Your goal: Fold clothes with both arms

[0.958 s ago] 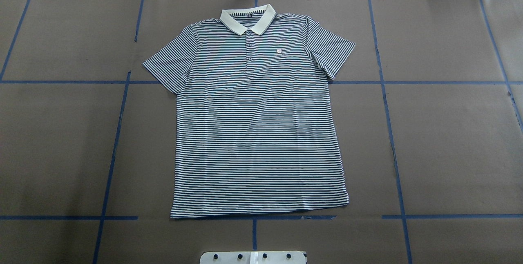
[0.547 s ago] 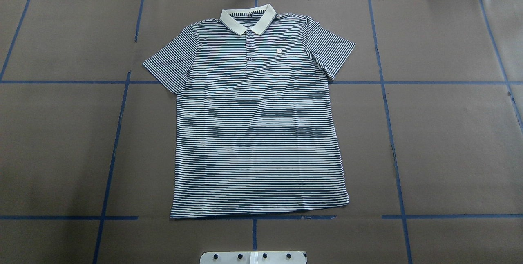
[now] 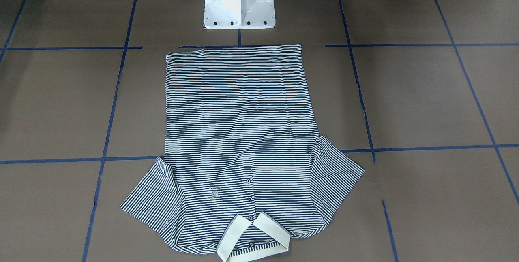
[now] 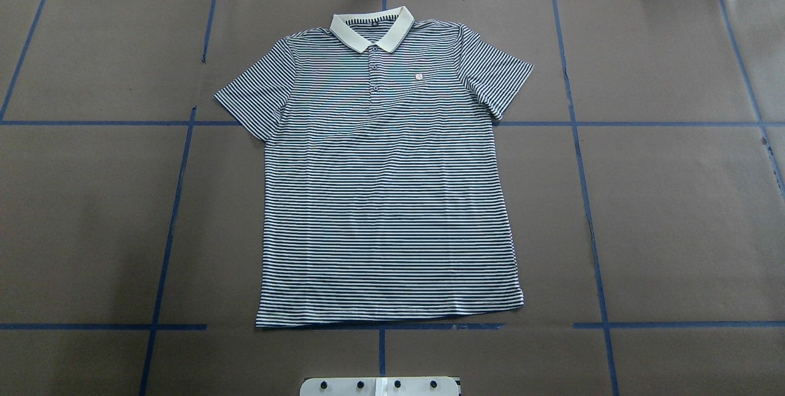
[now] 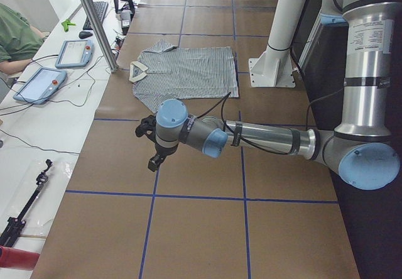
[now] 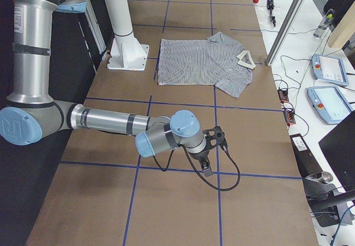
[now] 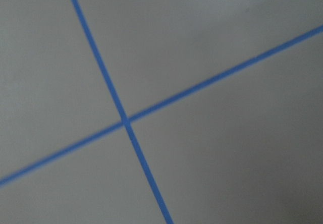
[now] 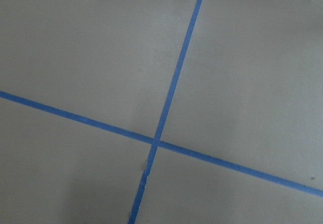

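Shirt (image 4: 386, 181) flat; long axis fwd, collar (image 4: 372, 27) far frm base (image 4: 380, 385).

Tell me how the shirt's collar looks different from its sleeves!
The collar is plain cream, while the sleeves have thin navy-and-white stripes. There is one collar, in the middle of the top edge, but two sleeves, one sticking out at each side. The collar's flaps come to points, while the sleeves end in straight edges. Both belong to one shirt and lie flat on the brown table.
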